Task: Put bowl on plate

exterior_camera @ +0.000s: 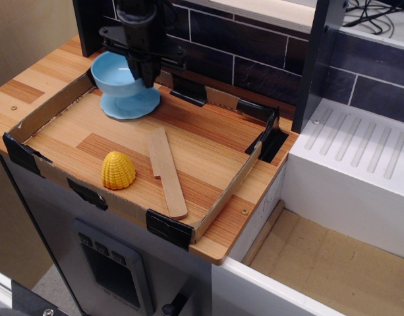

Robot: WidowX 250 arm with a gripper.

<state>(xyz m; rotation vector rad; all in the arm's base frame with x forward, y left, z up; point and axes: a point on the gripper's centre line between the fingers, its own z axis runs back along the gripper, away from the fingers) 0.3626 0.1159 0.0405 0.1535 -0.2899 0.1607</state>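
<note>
While the table (208, 243) is carrying a shallow cardboard tray (218, 197) whose wooden floor holds everything that matters, the step in hand is looking like the set-down of the bowl onto the plate. Going from big to small: the arm (139, 20) is hanging over the tray's far left corner, in front of the dark tiled wall (254, 52); the bowl (116, 74) is sitting directly above the plate (130, 104) and is still being held a little above it, not yet touching. The plate's wavy rim is showing at the front and right of the bowl, so the bowl is looking a little off-centre, toward the left and back. The fingers (145, 71) are clamping the bowl's right rim, one pad apparently inside and one outside. To do this well, the arm should be lowering straight and gently until the bowl's foot is bearing fully on the plate, keeping it level so it is not rocking on the scalloped edge, and only then letting the fingers part, then lifting clear without dragging the rim sideways. The wooden spatula (165, 171) and the yellow corn-like toy (118, 170) are lying well apart from the plate, nearer the front, and are posing no obstruction.
</note>
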